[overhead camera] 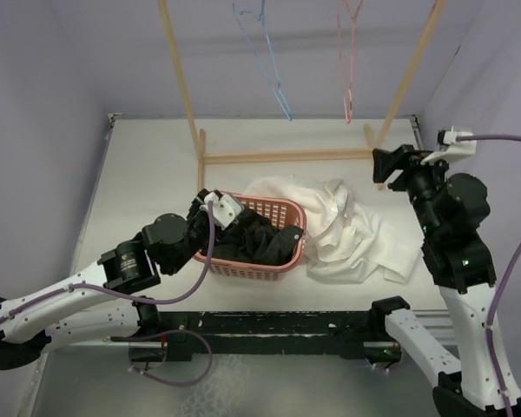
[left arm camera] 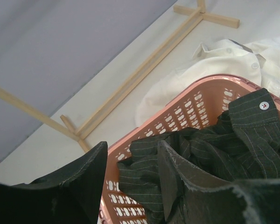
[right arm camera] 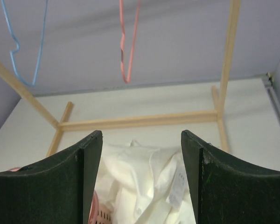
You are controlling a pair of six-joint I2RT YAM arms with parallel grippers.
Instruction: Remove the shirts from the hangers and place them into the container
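Black pinstriped shirt sits in the salmon-pink slotted plastic basket; with your left gripper and right gripper both empty, next gather the crumpled white shirt lying against the basket.

- Light blue wire hanger and pink wire hanger: tops cut off by the upper edge.
- Salmon-pink slotted plastic basket: floor hidden under the black pinstriped shirt.
- Plain white shirt: left part hidden behind the basket.
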